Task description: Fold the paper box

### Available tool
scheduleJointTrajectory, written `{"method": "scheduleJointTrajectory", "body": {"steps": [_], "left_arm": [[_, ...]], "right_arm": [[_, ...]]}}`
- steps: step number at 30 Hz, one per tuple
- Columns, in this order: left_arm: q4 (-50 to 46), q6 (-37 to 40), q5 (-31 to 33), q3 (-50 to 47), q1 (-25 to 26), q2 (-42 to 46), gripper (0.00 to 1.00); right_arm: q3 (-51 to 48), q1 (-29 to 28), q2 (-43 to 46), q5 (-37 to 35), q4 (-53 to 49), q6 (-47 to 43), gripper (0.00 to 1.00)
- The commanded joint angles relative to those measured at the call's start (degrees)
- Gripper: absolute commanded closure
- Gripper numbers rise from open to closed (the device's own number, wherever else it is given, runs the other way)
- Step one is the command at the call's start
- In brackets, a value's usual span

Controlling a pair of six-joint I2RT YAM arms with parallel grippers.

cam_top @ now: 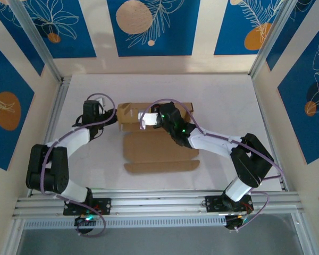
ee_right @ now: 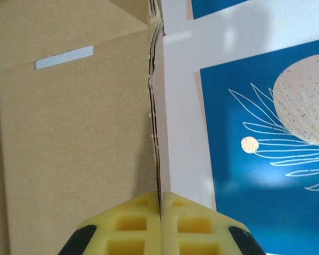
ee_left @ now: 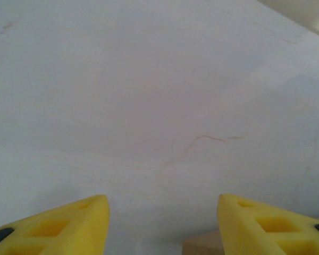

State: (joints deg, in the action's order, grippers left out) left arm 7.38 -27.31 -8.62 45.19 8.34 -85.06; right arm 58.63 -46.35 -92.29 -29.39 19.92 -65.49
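The brown cardboard paper box (cam_top: 159,151) lies in the middle of the table, its far part folded up and a wide flap flat toward me. My right gripper (cam_top: 144,119) reaches in from the right over that raised part. In the right wrist view its yellow fingers (ee_right: 138,223) are shut on the thin upright edge of a cardboard wall (ee_right: 74,122). My left gripper (cam_top: 113,114) sits at the box's left end. In the left wrist view it stands open (ee_left: 162,201) over bare table, with a corner of cardboard (ee_left: 202,247) beside its right finger.
The white tabletop (cam_top: 228,106) is framed by aluminium rails (cam_top: 58,106) and blue patterned panels (cam_top: 149,26). Both arm bases stand at the near edge, and purple cables loop along the arms.
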Motion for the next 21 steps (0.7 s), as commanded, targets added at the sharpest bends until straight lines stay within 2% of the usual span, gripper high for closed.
{"method": "scheduleJointTrajectory", "body": {"steps": [1,11,15,21], "left_arm": [[8.09,-4.85,-6.23,-3.65,1.61,2.31,0.44],[26.78,-16.04,-13.39,-9.6,3.6,0.77,0.43],[33.46,-20.18,-12.71,-11.94,4.05,1.14,0.43],[41.1,-24.03,-16.33,-12.89,5.05,-2.25,0.46]], "right_arm": [[-0.34,-1.11,-0.34,1.21,3.59,2.55,1.0],[-0.27,-2.24,-1.39,0.16,3.25,6.43,1.0],[-1.18,-2.33,-1.31,-0.33,4.92,9.42,1.0],[-2.09,-2.83,-1.93,-0.16,5.71,11.15,1.0]]}}
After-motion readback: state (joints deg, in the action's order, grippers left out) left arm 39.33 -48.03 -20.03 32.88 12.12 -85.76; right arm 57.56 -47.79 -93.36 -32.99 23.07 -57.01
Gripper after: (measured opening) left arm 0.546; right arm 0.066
